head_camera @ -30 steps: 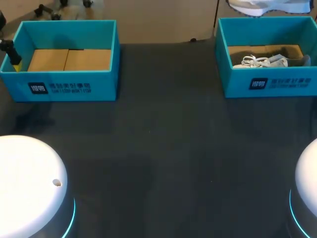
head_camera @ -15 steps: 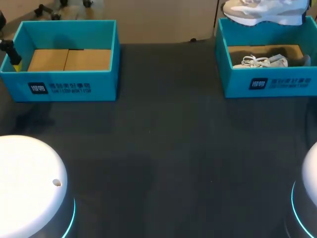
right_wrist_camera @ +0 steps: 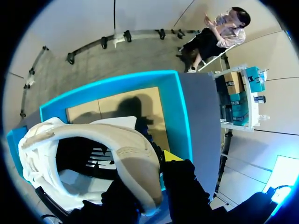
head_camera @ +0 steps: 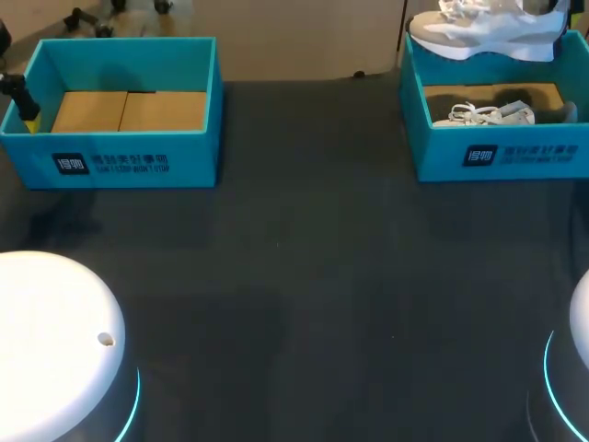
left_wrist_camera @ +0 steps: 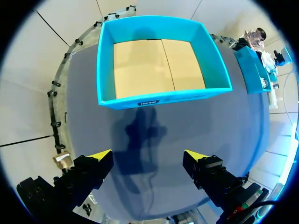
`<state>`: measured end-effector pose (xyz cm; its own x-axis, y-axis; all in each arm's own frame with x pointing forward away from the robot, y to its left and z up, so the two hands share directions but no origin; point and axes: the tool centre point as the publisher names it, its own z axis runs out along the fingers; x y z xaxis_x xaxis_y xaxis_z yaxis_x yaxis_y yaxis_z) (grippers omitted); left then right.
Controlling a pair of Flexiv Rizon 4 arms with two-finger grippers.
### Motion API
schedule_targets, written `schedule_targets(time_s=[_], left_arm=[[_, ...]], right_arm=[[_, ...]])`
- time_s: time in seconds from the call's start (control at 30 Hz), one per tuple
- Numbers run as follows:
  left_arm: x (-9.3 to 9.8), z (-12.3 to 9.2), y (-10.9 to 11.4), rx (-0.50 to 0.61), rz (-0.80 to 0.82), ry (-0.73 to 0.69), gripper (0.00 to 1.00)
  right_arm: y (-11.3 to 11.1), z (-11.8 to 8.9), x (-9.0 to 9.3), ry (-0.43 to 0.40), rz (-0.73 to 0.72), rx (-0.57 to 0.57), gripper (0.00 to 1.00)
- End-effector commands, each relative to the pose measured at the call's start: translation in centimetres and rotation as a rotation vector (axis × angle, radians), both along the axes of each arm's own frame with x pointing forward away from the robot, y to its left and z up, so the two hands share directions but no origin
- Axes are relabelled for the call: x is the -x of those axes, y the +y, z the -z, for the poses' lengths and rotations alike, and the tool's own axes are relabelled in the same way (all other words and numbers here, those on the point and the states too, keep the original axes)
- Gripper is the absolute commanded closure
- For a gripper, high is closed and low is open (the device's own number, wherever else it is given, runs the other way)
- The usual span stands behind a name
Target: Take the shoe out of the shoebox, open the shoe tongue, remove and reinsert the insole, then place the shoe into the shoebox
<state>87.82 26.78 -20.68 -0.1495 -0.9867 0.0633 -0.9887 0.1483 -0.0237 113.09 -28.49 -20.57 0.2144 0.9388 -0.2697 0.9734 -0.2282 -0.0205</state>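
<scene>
A white shoe (head_camera: 488, 32) hangs in the air over the far wall of the right blue shoebox (head_camera: 497, 157). My right gripper (right_wrist_camera: 156, 172) is shut on the heel collar of the shoe (right_wrist_camera: 93, 144), with the box (right_wrist_camera: 183, 116) below and ahead of it. Inside that box lies a second white shoe with loose laces (head_camera: 492, 113). My left gripper (left_wrist_camera: 147, 156) stands open above the dark table, just short of the empty left shoebox (left_wrist_camera: 159, 98). In the head view it shows at the left shoebox's (head_camera: 129, 157) left end as a black finger with a yellow tip (head_camera: 30, 122).
The left box shows only its brown cardboard bottom (head_camera: 129, 110). Two white arm bases (head_camera: 55, 350) (head_camera: 575, 350) stand at the near corners. Dark table surface (head_camera: 313, 258) stretches between the two boxes.
The white shoe in my right gripper has come further into the head view, over the right box's far wall. My left arm has kept still.
</scene>
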Motion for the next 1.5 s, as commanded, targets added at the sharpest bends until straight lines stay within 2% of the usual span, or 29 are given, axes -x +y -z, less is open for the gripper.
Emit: schedule_targets(time_s=[0.03, 0.13, 0.67, 1.1, 1.5], left_arm=[[0.1, 0.0, 0.0, -0.002, 0.000, -0.002, 0.00], [0.1, 0.0, 0.0, -0.002, 0.000, -0.002, 0.00], [0.1, 0.0, 0.0, -0.002, 0.000, -0.002, 0.00], [0.1, 0.0, 0.0, -0.002, 0.000, -0.002, 0.00], [0.1, 0.0, 0.0, -0.002, 0.000, -0.002, 0.00]], right_arm=[[0.0, -0.2, 0.0, 0.000, 0.000, -0.002, 1.00], [0.0, -0.2, 0.0, 0.000, 0.000, -0.002, 1.00], [0.0, 2.9, -0.1, 0.006, -0.006, -0.018, 1.00], [-2.1, 2.0, -0.7, -0.014, -0.017, 0.017, 1.00], [-3.5, 3.9, -1.4, -0.021, -0.012, 0.015, 1.00]])
